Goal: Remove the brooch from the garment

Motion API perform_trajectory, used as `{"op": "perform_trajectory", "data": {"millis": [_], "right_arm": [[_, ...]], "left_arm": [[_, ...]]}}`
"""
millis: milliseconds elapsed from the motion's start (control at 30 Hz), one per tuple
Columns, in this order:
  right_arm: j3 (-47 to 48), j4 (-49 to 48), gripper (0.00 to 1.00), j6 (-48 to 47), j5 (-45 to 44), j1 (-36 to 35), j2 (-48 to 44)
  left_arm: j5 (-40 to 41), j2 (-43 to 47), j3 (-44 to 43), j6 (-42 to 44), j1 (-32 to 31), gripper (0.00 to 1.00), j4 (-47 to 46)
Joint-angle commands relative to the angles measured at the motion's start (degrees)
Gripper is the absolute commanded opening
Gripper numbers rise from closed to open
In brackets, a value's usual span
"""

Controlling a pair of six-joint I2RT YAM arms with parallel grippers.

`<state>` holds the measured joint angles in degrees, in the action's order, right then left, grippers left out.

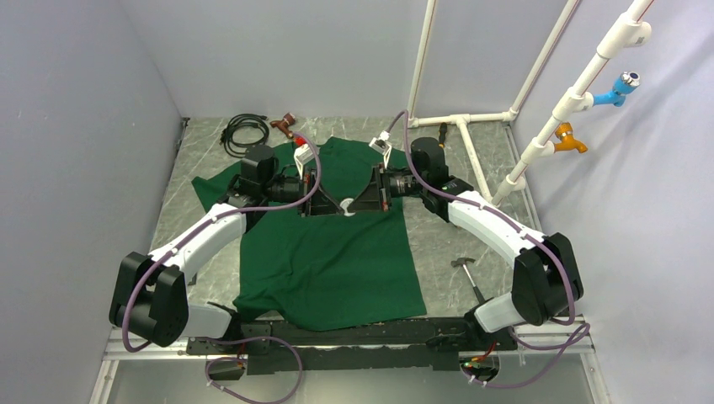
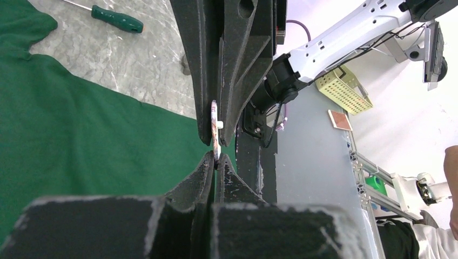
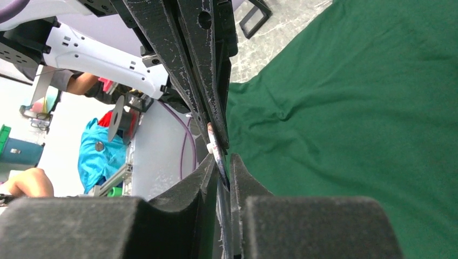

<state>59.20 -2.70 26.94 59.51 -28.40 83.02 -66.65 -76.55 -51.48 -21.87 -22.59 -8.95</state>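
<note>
The dark green garment lies flat on the table. Both grippers meet tip to tip over its chest. The brooch is a small pale disc between them. In the left wrist view the brooch stands edge-on, and my left gripper is shut on its lower rim. In the right wrist view the brooch runs down between the shut jaws of my right gripper. In the top view my left gripper and my right gripper both hold it high above the cloth. Its pin does not hold the fabric.
A green-handled screwdriver lies on the marble beyond the shirt. A small hammer lies right of the shirt. A black cable coil and a brown tool lie at the back left. A white pipe frame stands at the back right.
</note>
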Motion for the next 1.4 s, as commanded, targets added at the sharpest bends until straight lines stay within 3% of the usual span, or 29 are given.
{"op": "perform_trajectory", "data": {"millis": [0,200,533,633,933,1133,1300,1367], "right_arm": [[2.78,0.41,0.10,-2.61,-6.55,0.10,0.97],[2.27,-0.13,0.04,-1.35,-7.91,1.08,0.92],[-1.40,-7.64,0.07,4.07,-4.52,3.96,-0.90],[-1.36,-8.04,0.15,3.79,-3.28,3.89,-1.15],[-1.87,-10.68,0.53,4.77,2.10,3.35,-1.97],[-0.82,-7.33,0.66,2.50,1.97,3.49,-2.14],[0.02,-3.42,0.79,-0.66,1.45,4.23,-2.77],[0.16,-1.95,0.88,-1.97,1.09,4.85,-3.12]], "left_arm": [[-4.01,1.29,-2.53,0.69,-1.40,0.00,-0.97],[-4.21,1.58,-2.48,1.12,-1.40,0.00,-0.34],[-3.81,1.51,-1.43,-0.60,-0.27,0.00,-2.09],[-3.21,1.50,-1.58,-0.39,-0.11,0.00,-1.52],[-0.58,-0.26,-4.83,3.41,0.13,0.00,5.02],[0.42,-1.34,-8.77,12.46,2.62,0.00,18.83],[4.84,-0.79,-14.04,28.81,5.50,0.00,38.79],[7.54,-0.03,-15.54,34.04,7.52,0.00,45.61]]}}
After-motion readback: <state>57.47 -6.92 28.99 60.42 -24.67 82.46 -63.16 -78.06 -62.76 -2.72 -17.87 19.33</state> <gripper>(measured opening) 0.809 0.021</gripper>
